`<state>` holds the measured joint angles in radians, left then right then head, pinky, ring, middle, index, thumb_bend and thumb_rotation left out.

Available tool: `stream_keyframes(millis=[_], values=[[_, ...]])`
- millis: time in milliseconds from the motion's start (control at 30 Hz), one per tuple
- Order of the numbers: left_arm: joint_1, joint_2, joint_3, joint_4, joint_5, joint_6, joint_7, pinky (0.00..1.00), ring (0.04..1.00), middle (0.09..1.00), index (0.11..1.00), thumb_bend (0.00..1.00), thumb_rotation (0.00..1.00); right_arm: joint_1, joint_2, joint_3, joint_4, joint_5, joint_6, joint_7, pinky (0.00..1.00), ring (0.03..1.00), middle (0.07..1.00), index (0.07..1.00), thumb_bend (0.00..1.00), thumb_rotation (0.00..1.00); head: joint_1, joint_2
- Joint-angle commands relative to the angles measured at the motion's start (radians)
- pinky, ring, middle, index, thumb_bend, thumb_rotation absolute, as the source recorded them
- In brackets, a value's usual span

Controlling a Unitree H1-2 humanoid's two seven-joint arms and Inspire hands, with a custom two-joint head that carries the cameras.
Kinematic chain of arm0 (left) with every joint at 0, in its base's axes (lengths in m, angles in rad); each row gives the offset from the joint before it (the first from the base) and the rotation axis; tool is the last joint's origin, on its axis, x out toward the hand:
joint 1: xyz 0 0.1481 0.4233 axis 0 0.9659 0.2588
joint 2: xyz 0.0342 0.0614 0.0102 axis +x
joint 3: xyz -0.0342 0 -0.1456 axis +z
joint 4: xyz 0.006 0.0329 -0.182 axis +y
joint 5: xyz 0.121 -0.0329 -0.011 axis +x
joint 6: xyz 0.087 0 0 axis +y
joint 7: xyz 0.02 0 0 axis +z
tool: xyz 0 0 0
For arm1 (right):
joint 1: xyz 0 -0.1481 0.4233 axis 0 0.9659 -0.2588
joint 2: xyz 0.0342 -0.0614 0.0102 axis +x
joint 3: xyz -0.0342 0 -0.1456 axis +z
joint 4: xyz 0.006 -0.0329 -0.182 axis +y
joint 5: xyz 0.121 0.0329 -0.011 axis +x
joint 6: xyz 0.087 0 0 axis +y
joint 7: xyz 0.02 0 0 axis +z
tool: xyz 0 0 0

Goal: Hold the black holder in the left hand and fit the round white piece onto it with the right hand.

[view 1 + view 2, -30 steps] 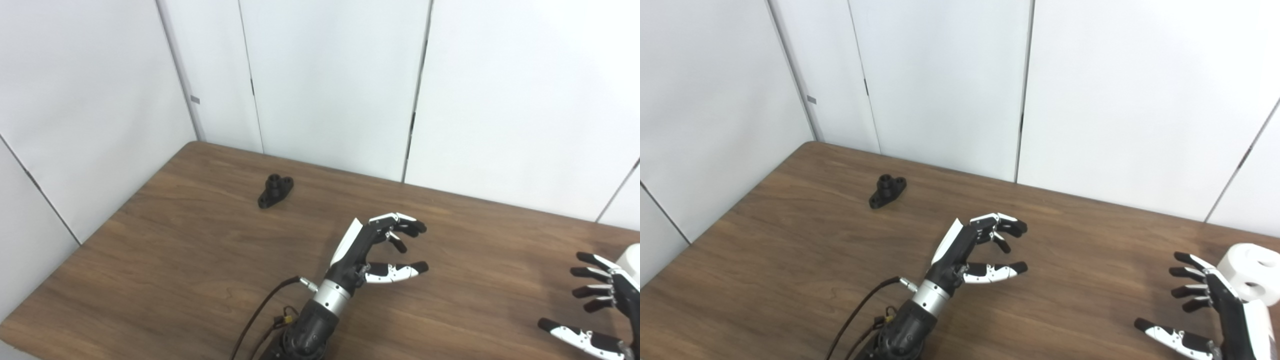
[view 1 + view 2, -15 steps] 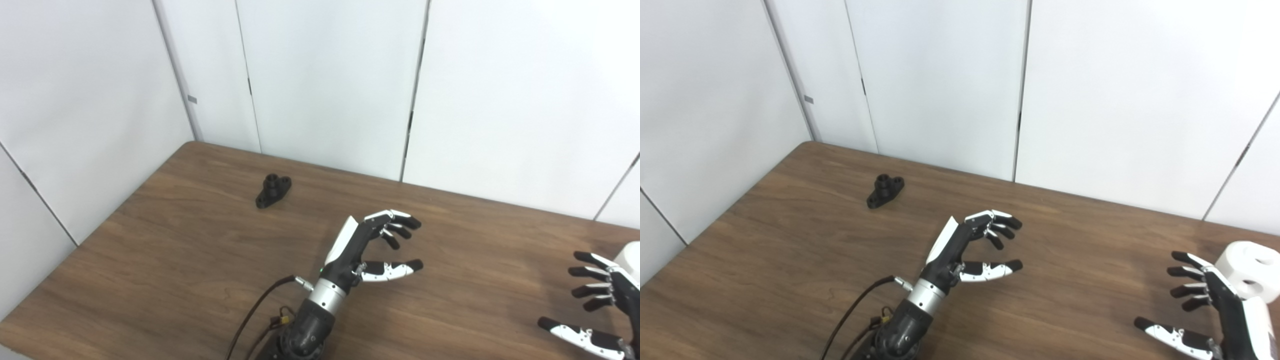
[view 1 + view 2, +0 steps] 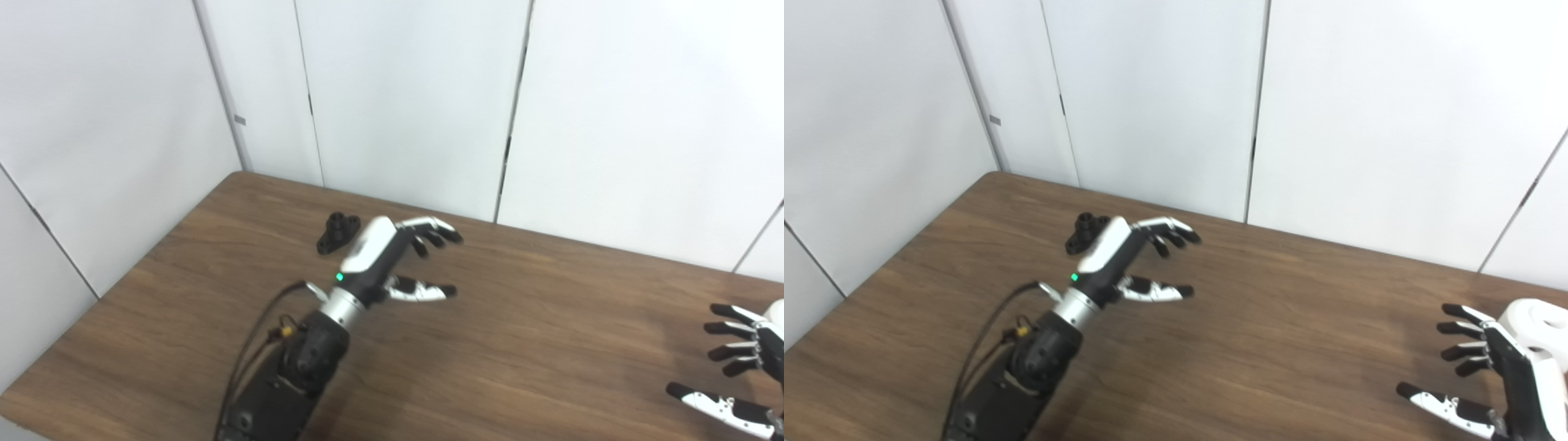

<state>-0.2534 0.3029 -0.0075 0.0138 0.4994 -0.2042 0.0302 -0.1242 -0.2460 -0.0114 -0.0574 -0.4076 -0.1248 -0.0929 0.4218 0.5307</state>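
The black holder (image 3: 337,232) lies on the brown table (image 3: 520,318) near the far left corner; it also shows in the right eye view (image 3: 1083,231). My left hand (image 3: 398,257) is open and empty, raised just right of the holder, its back partly covering the holder's right end. The round white piece (image 3: 1534,321) sits at the table's right edge, half hidden behind my right hand (image 3: 1488,373). My right hand is open and empty, its fingers spread just left of the white piece.
White wall panels (image 3: 398,104) stand close behind the table and along its left side. A cable (image 3: 251,349) loops from my left forearm.
My left hand has swung up and to the far left, from the middle of the table to beside the black holder. My right hand has barely moved.
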Motion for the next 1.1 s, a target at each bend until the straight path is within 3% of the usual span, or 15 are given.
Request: stream_keyframes(millis=[0,100,300,533,767,1000,1067], values=[[-0.036,0.032,0.034,-0.059,0.044,0.027,0.04,0.62,0.728,0.743,0.654,0.79,0.08,-0.033,-0.005,-0.007,-0.028,0.01,-0.021,-0.008,0.41,0.536,0.673,0.749,0.73,0.0,0.002,0.001],[-0.04,0.053,0.06,-0.086,0.107,0.047,0.077,0.64,0.732,0.754,0.649,0.81,0.04,-0.035,-0.003,-0.006,-0.021,0.007,-0.027,-0.013,0.4,0.528,0.669,0.748,0.74,0.0,0.007,0.001],[-0.049,0.075,0.121,-0.125,0.136,0.124,0.093,0.58,0.696,0.735,0.624,0.83,0.01,-0.036,0.002,-0.005,-0.025,0.003,-0.04,-0.021,0.4,0.514,0.653,0.74,0.74,0.0,0.015,0.006],[-0.072,0.11,0.152,-0.109,0.241,0.219,0.138,0.6,0.766,0.803,0.646,0.83,0.12,-0.034,0.001,-0.011,-0.03,0.012,-0.037,-0.019,0.4,0.514,0.653,0.737,0.73,0.0,0.018,0.009],[-0.084,0.129,0.146,-0.027,0.282,0.298,0.178,0.68,0.883,0.878,0.68,0.88,0.16,-0.034,0.0,-0.006,-0.039,0.008,-0.025,-0.01,0.4,0.518,0.655,0.74,0.74,0.0,0.013,0.011],[-0.089,0.143,0.122,0.003,0.271,0.362,0.156,0.64,0.859,0.869,0.628,0.87,0.15,-0.031,0.001,-0.004,-0.058,0.003,-0.011,-0.003,0.4,0.514,0.651,0.737,0.74,0.0,0.012,0.019],[-0.095,0.155,0.107,0.016,0.285,0.383,0.144,0.69,0.879,0.881,0.638,0.88,0.2,-0.029,0.001,-0.005,-0.064,0.004,-0.006,-0.001,0.4,0.513,0.65,0.736,0.74,0.0,0.012,0.021]])
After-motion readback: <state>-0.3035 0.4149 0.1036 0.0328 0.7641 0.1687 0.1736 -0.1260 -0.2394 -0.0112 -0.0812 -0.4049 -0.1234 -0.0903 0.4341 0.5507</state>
